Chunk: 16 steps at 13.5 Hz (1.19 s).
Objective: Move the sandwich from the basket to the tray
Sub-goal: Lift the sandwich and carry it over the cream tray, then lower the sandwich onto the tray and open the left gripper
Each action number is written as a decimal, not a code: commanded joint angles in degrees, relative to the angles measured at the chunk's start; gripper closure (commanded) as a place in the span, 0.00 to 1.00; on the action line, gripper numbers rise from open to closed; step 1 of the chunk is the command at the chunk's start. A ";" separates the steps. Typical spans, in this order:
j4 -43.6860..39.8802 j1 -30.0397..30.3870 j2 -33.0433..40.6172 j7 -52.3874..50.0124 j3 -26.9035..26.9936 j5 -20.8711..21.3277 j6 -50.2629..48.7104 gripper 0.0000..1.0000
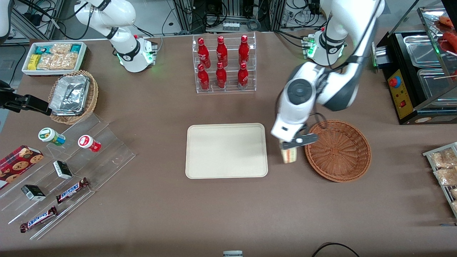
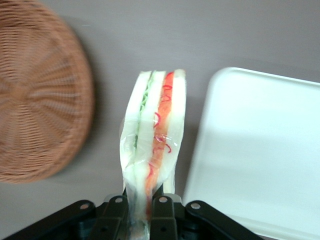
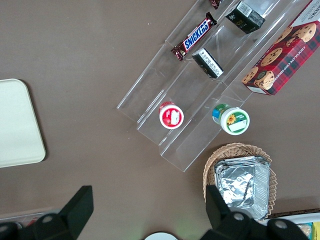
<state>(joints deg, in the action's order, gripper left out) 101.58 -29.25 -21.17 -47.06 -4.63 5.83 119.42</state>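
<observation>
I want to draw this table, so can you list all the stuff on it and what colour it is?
sandwich: 1, white with red-orange filling, held between basket and tray
basket: 1, reddish-brown, empty
tray: 1, cream, bare
cola bottles: 6, red, clear rack
foil containers: silver, tan basket
Snickers bars: 2, brown, clear shelf
cups: 2, green and red lids
cookie box: 1, red
gripper: black, shut on sandwich

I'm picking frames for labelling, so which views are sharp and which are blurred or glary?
Front view: sharp, evenly lit. Left wrist view: basket edge smeared, tray washed pale, sandwich in the gripper soft. Right wrist view: clear.
</observation>
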 commanded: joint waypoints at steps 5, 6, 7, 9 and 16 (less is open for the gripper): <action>-21.85 -8.80 -18.89 -1.71 0.77 -2.32 -2.96 1.00; -23.17 -9.51 -20.13 -2.93 0.77 -2.32 -2.96 1.00; -24.14 -9.69 -21.36 -3.73 0.77 -2.23 -2.87 1.00; -26.25 -10.13 -23.64 -3.91 0.77 -2.14 -2.70 1.00; -26.53 -11.45 -25.15 -3.12 0.85 -1.53 -1.91 1.00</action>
<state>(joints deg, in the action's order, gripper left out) 77.35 -39.68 -45.29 -50.14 -4.63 4.22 118.64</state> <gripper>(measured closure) 0.850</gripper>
